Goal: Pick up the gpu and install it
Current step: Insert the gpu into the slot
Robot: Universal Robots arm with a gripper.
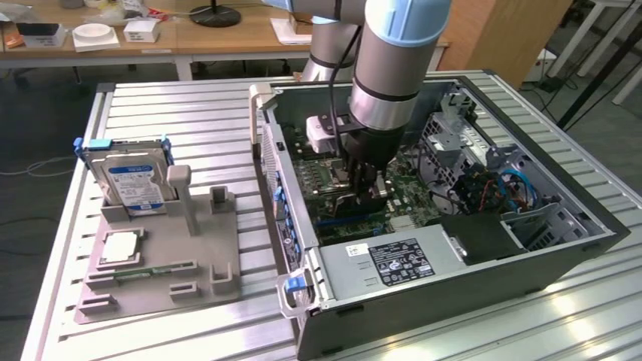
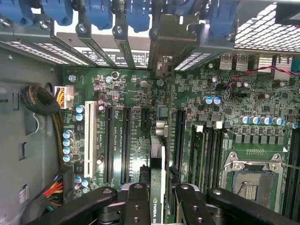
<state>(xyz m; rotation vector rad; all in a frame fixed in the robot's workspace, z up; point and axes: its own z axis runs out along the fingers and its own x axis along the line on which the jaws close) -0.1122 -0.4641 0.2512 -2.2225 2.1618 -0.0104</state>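
Held edge-on, the gpu point(image 2: 157, 164) is a thin black card with a green logo near my fingers; its pale metal bracket end point(image 2: 161, 58) reaches the case's rear slot openings. My gripper point(image 2: 159, 190) is shut on the card, one black finger point(image 2: 137, 201) on each side. In the exterior view my gripper point(image 1: 359, 188) is down inside the open computer case point(image 1: 561, 256), with the gpu point(image 1: 369, 201) just above the green motherboard point(image 1: 411, 188). The card runs along the long black expansion slots point(image 2: 125, 140); I cannot tell whether it touches one.
A grey fixture point(image 1: 161, 278) on the slatted table holds a hard drive point(image 1: 135, 184) with a blue-and-white label, a square chip point(image 1: 120, 247) and a green memory strip point(image 1: 150, 272). Inside the case are a power supply point(image 1: 401, 259), a processor socket point(image 2: 251, 173) and cable bundles point(image 2: 42, 101).
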